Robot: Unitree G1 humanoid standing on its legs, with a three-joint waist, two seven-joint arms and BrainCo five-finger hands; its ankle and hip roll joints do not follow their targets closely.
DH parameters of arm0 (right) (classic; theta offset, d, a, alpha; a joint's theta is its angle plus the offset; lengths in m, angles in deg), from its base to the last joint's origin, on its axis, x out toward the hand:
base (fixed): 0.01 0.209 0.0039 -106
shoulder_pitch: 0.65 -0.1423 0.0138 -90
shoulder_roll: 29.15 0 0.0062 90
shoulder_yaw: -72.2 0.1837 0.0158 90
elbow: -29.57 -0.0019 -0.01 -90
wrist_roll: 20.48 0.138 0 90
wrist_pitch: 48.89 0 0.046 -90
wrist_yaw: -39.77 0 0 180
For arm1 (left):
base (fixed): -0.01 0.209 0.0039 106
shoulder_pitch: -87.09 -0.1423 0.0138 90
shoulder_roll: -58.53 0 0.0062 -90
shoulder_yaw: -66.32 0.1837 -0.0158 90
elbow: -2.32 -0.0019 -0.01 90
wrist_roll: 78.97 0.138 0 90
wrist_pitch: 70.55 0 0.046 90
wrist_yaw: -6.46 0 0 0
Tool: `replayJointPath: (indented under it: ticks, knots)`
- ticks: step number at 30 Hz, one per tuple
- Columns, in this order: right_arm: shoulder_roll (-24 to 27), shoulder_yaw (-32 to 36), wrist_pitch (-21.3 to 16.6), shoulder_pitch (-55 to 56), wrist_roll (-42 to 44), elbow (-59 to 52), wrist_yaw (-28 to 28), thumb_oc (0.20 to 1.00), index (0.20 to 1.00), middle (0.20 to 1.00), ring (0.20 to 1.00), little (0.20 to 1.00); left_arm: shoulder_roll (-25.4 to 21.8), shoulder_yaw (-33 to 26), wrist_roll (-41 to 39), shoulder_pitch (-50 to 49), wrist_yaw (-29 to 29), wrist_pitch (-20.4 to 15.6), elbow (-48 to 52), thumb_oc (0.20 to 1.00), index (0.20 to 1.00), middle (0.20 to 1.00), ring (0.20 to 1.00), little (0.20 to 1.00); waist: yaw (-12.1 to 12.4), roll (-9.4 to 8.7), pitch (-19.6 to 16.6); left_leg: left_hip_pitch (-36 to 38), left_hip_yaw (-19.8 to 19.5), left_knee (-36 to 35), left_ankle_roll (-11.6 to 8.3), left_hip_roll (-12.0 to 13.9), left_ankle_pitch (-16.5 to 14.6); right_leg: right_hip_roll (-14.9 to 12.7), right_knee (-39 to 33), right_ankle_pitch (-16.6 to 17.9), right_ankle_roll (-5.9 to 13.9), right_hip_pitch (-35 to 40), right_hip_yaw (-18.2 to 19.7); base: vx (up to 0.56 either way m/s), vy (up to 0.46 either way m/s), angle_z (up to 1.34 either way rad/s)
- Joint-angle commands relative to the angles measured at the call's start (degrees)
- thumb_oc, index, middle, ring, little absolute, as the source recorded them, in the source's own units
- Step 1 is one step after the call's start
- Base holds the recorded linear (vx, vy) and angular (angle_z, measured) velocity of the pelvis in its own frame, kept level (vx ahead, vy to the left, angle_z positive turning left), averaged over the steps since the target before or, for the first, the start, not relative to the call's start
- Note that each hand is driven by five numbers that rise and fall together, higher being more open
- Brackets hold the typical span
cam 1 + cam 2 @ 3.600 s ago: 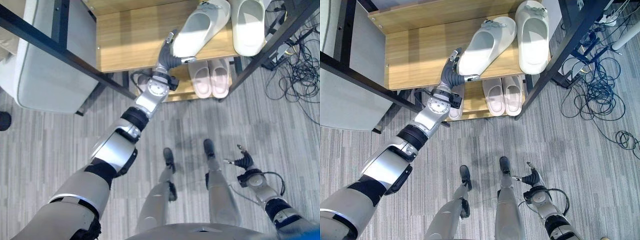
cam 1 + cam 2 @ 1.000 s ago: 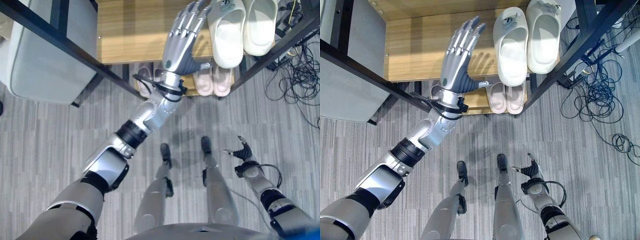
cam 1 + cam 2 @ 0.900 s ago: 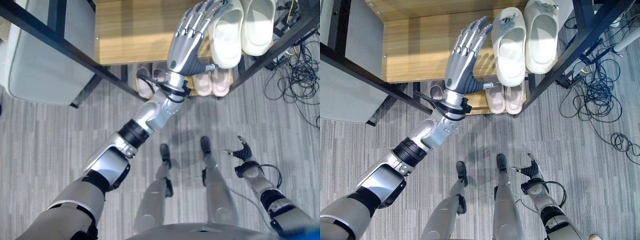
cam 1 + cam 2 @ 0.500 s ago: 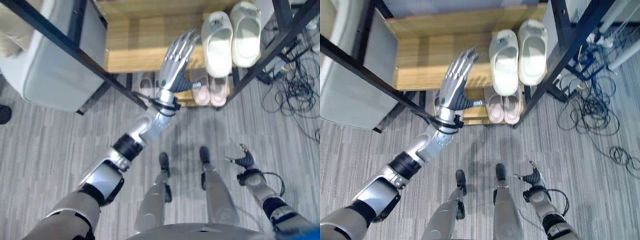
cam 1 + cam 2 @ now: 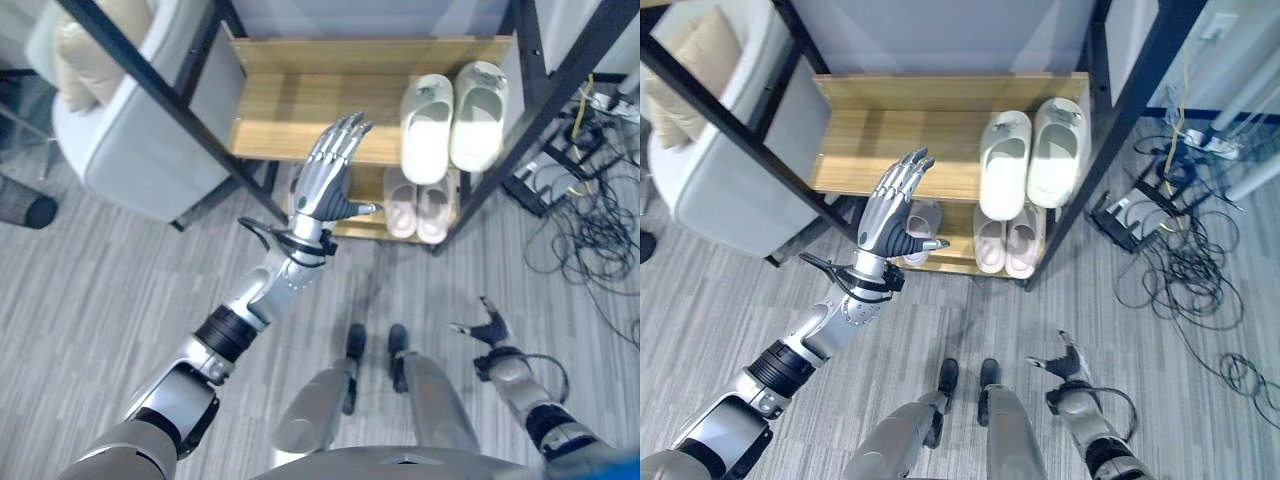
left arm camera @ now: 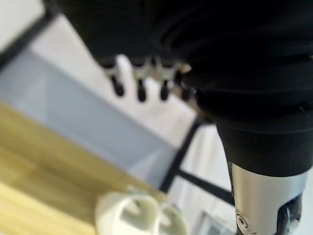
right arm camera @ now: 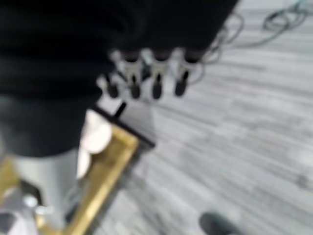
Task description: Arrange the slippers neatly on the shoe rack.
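The two white slippers (image 5: 452, 118) sit side by side at the right end of the shoe rack's upper shelf (image 5: 300, 105), toes toward the back, touching each other. Below them a pink pair (image 5: 1008, 243) lies on the lower shelf (image 5: 952, 262), with another pale slipper (image 5: 923, 218) further left, partly behind my left hand (image 5: 325, 185). That hand is raised in front of the rack, fingers (image 5: 345, 132) straight and apart, holding nothing. My right hand (image 5: 489, 329) hangs low over the grey floor (image 5: 120, 290), fingers loosely spread, empty. A grey armchair (image 5: 130, 140) stands left of the rack.
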Motion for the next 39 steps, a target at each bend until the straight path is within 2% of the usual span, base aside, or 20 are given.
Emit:
replayJointPath:
  ticks: [1, 2, 3, 4, 5, 7, 8, 14, 16, 18, 25, 32, 39]
  knots:
    - [-0.15, -1.77, -0.46, 0.23, -1.68, -1.28, 0.07, 1.000, 1.000, 1.000, 1.000, 1.000, -0.79, -2.97, 2.32, 0.61, 2.09, -1.19, 2.28, 1.000, 1.000, 1.000, 1.000, 1.000, -0.95, -1.45, -1.18, -2.30, 0.69, 2.60, -4.00, 3.35, -4.26, -1.78, -1.79, -0.90, 5.83, 6.52, -2.37, 0.07, 0.030, -0.46]
    - [-0.42, -2.20, -0.43, -0.10, -2.45, -2.12, -0.21, 1.000, 1.000, 1.000, 1.000, 1.000, -1.30, -2.80, 2.79, 1.01, 2.61, -1.03, 2.29, 1.000, 1.000, 1.000, 1.000, 1.000, -1.38, -1.50, -0.71, -0.41, 1.71, 2.50, -3.63, 4.62, -4.97, -2.76, 1.95, 0.16, 7.28, 5.09, -2.33, 0.05, -0.007, -0.42]
    - [-0.35, -2.44, -0.28, -0.01, -3.10, -2.59, -0.22, 1.000, 1.000, 1.000, 1.000, 1.000, -1.48, -2.86, 2.90, 1.07, 2.83, -0.87, 2.31, 1.000, 1.000, 1.000, 1.000, 1.000, -1.41, -1.43, -0.59, 0.28, 2.21, 2.34, -3.51, 5.22, -5.33, -4.27, 2.33, 0.75, 7.92, 4.62, -2.52, 0.05, -0.006, -0.35]
    - [-0.34, -2.45, -0.23, 0.04, -3.13, -2.66, -0.21, 1.000, 1.000, 1.000, 1.000, 1.000, -1.46, -2.86, 2.91, 1.06, 2.86, -0.88, 2.27, 1.000, 1.000, 1.000, 1.000, 1.000, -1.35, -1.46, -0.53, 0.41, 2.30, 2.30, -3.47, 5.21, -5.38, -4.28, 2.41, 0.70, 7.98, 4.65, -2.41, 0.03, -0.053, -0.16]
    - [-0.28, -2.55, -0.33, 0.34, -3.83, -2.87, 0.12, 1.000, 1.000, 1.000, 1.000, 1.000, -1.47, -2.56, 3.40, 1.10, 3.00, -0.77, 2.21, 1.000, 1.000, 1.000, 1.000, 1.000, -1.41, -0.90, -0.51, 1.10, 2.23, 1.85, -3.53, 6.23, -5.64, -6.39, 1.64, 1.39, 8.05, 4.03, -2.15, 0.07, -0.108, -0.47]
    - [-0.10, -2.48, -0.10, 1.07, -4.63, -2.63, 0.39, 1.000, 1.000, 1.000, 1.000, 1.000, -1.06, -2.02, 3.61, 1.20, 3.76, -0.72, 1.84, 1.000, 1.000, 1.000, 1.000, 1.000, -2.26, -0.35, -0.51, 2.75, 1.62, 1.33, -3.83, 7.19, -6.10, -8.99, -1.56, 3.24, 8.10, 4.46, 1.13, 0.13, -0.223, -0.51]
    - [0.08, -2.62, 0.31, 1.73, -5.53, -2.99, 0.35, 1.000, 1.000, 1.000, 1.000, 1.000, -1.48, -2.21, 3.79, 1.31, 4.27, -0.58, 1.71, 1.000, 1.000, 1.000, 1.000, 1.000, -1.74, -1.70, -1.40, 2.53, 2.27, 2.48, -4.46, 7.06, -6.75, -9.59, -7.71, 4.21, 8.63, 8.01, -0.52, 0.11, -0.289, -0.12]
    - [0.85, -3.49, 0.16, 1.65, -6.67, -2.69, 0.93, 1.000, 1.000, 1.000, 1.000, 1.000, -1.27, -2.03, 4.21, 1.74, 5.22, 0.25, 0.57, 1.000, 1.000, 1.000, 1.000, 1.000, -1.30, -2.52, -2.02, 0.10, 0.95, 3.21, -5.93, 8.31, -5.74, -7.24, -13.13, 3.91, 7.98, 10.20, -3.28, 0.00, -0.161, 0.01]
    - [1.75, -3.94, -0.13, 0.81, -6.85, -3.32, 2.38, 1.000, 1.000, 1.000, 1.000, 1.000, -0.97, -1.44, 4.90, 3.74, 6.86, 1.83, -1.47, 1.000, 1.000, 1.000, 1.000, 1.000, -1.35, -2.50, -1.48, -1.33, -0.55, 1.24, -6.54, 9.41, -3.80, -6.34, -13.28, 3.44, 7.44, 8.87, -4.32, -0.06, -0.112, -0.03]
    - [1.93, -3.90, -0.13, 0.54, -6.90, -3.42, 2.78, 1.000, 1.000, 1.000, 1.000, 1.000, -0.94, -1.39, 5.35, 4.51, 7.56, 2.60, -2.32, 1.000, 1.000, 1.000, 1.000, 1.000, -1.36, -2.48, -1.31, -1.67, -0.87, 0.74, -6.58, 9.57, -3.37, -6.24, -13.03, 3.30, 7.37, 8.35, -4.49, -0.03, -0.032, 0.15]
    - [2.26, -3.59, -0.52, -1.10, -6.10, -3.70, 4.87, 1.000, 1.000, 1.000, 1.000, 1.000, -1.53, -0.84, 9.23, 8.99, 11.62, 7.41, -8.04, 1.000, 1.000, 1.000, 1.000, 1.000, -1.46, -2.74, 1.63, -4.14, -1.47, -0.87, -6.71, 9.46, -1.73, -6.67, -11.71, 3.59, 7.28, 4.46, -4.88, -0.03, 0.028, 0.08]
    - [2.28, -3.47, -0.39, -2.10, -6.55, -3.55, 5.81, 1.000, 1.000, 1.000, 1.000, 1.000, -3.34, -1.42, 11.46, 10.26, 12.61, 8.73, -8.37, 1.000, 1.000, 1.000, 1.000, 1.000, -1.27, -2.72, 3.61, -6.21, -1.39, -0.24, -6.38, 8.56, -1.73, -7.14, -11.58, 4.50, 7.36, 2.42, -4.13, -0.03, 0.053, 0.06]
    - [2.30, -3.16, -1.26, -2.68, -6.36, -4.82, 6.55, 1.000, 1.000, 1.000, 1.000, 1.000, -7.24, -1.58, 15.21, 13.11, 13.66, 10.55, -7.20, 1.000, 1.000, 1.000, 1.000, 1.000, -1.37, -2.61, 5.83, -8.68, -0.42, 1.50, -6.33, 7.78, -2.31, -7.99, -12.49, 5.76, 7.69, 0.90, -3.27, -0.04, 0.079, -0.05]
